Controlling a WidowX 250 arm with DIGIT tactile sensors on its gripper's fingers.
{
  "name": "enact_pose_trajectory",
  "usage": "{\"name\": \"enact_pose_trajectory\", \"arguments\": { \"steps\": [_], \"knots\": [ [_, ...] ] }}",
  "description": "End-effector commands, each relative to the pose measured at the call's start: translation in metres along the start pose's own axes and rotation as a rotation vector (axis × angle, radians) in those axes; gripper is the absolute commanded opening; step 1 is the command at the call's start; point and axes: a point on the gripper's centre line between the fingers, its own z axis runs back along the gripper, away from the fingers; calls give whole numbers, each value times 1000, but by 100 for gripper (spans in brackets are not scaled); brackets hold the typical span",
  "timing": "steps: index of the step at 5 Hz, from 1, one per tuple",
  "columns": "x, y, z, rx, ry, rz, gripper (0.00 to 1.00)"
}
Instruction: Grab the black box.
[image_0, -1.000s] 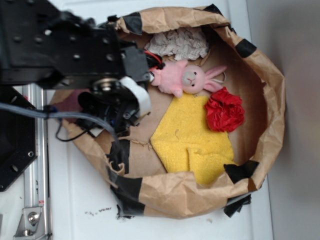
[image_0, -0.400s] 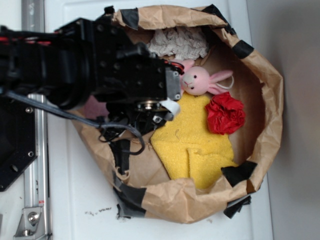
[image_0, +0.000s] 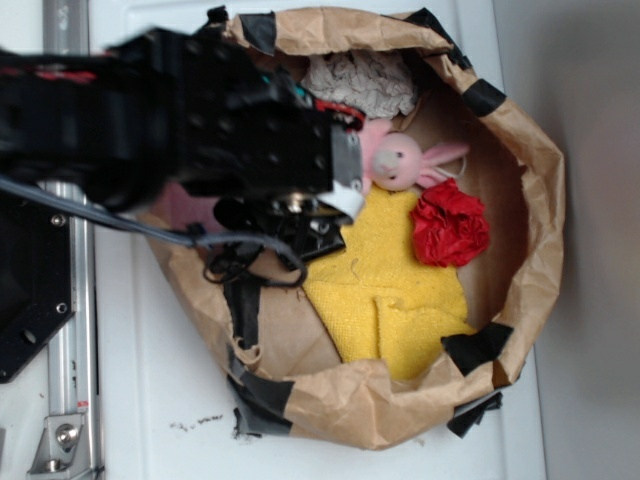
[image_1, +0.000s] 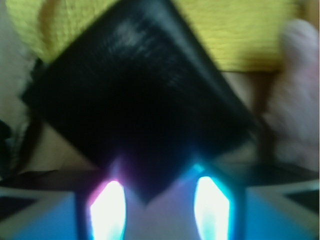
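Reaching in from the left of the exterior view, the arm (image_0: 150, 120) has swung rightward over the paper bag (image_0: 530, 130) compared with a second ago, when it sat further left and the bunny (image_0: 405, 160) lay fully exposed; now it hides the bunny's body. The end effector (image_0: 310, 225) hangs just left of the yellow cloth (image_0: 390, 300). From this view the box is hidden beneath it. In the wrist view the box (image_1: 140, 105) fills the centre, turned corner-down, partly over the yellow cloth, with the bunny's pink blur at the right edge. Whether the end effector is open or closed on it I cannot tell, so I cannot say which step comes next either.
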Motion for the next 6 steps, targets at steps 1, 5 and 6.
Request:
{"name": "enact_pose_trajectory", "arguments": {
  "steps": [1, 5, 6],
  "knots": [
    [-21, 40, 67, 102, -186, 248, 0],
    [-23, -19, 57, 88, -189, -100, 100],
    [-3, -24, 47, 184, -176, -222, 100]
  ]
}}
